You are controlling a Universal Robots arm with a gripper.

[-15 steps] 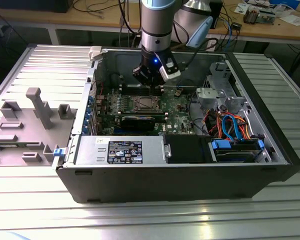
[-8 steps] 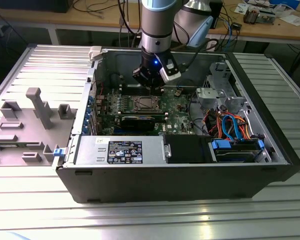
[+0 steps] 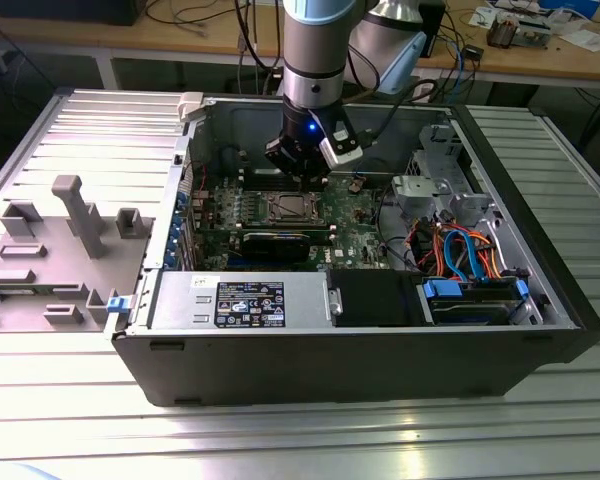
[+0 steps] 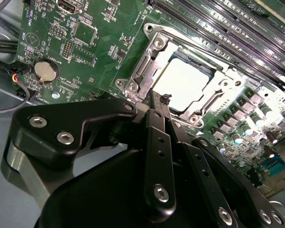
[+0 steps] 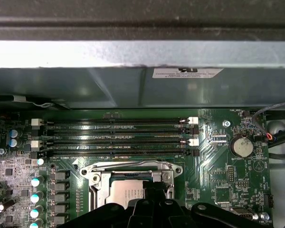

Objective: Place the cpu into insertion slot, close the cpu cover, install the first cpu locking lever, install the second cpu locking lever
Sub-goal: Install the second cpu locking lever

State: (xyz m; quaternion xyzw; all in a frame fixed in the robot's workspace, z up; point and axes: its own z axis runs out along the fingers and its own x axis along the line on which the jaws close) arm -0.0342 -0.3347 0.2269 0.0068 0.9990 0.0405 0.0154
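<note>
The cpu (image 4: pixel 184 85) is lying seated in the insertion slot (image 4: pixel 156 43), framed by the cpu cover (image 4: pixel 206 102): light, rigid, fragile, best held by its edges. The gripper (image 4: pixel 156 102) is hovering beside the socket, fingers pinched together, holding nothing.

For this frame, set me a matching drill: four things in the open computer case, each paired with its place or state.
Things:
1. silver square cpu
2. silver metal cpu cover frame
3. round silver coin battery
4. black gripper

States:
A. in a holder on the green board, aside from the socket
B. lying flat around the chip
C. tip by the socket's edge
D. seated in the socket

Pairs: 1-D, 2-B, 3-A, 4-C
</note>
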